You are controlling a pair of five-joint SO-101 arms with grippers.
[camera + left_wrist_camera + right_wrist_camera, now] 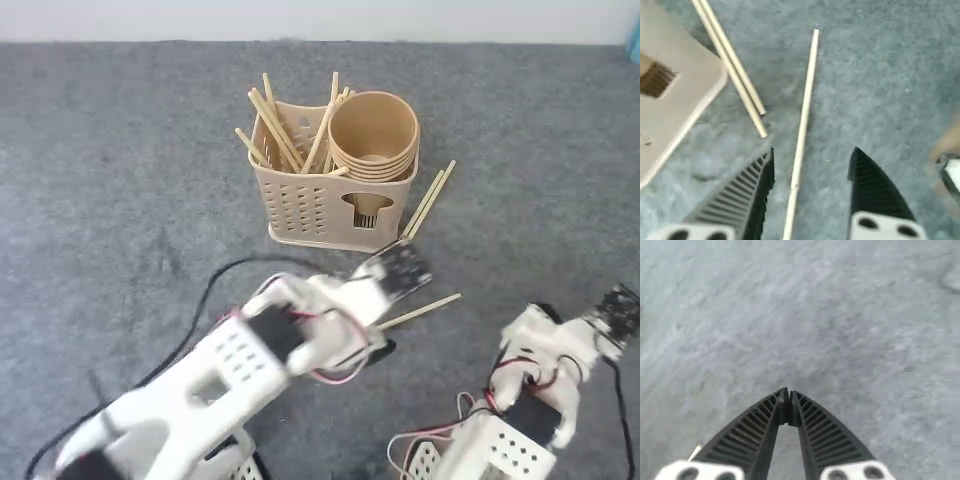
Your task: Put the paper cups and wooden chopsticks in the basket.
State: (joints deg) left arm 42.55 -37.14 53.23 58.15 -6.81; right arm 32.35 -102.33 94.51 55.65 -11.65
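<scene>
- The beige slotted plastic basket (310,205) sits toward the far middle of the grey carpeted table (120,160). Its left compartment has a bundle of thin light wooden chopsticks (278,135) poking out at all angles.
- The right compartment of the basket holds a nested stack of tan paper cups (375,140), sitting upright with the mouth facing up.
- Just beside the basket's right wall, a pair of wooden chopsticks (428,200) lies side by side on the carpet. Can't tell if they actually touch the basket.
- Nearer the arms, a single loose wooden chopstick (802,120) lies flat on the carpet, a bit apart from that pair.
- The left gripper (813,150) hangs right over the single loose wooden chopstick. Its jaws are spread wide, one on each side of the stick, and neither is touching it as far as I can see.
- Way over on the right, the right gripper (788,391) is down near bare carpet, well apart from the basket. Its jaws are clenched tip to tip with nothing between them.
</scene>
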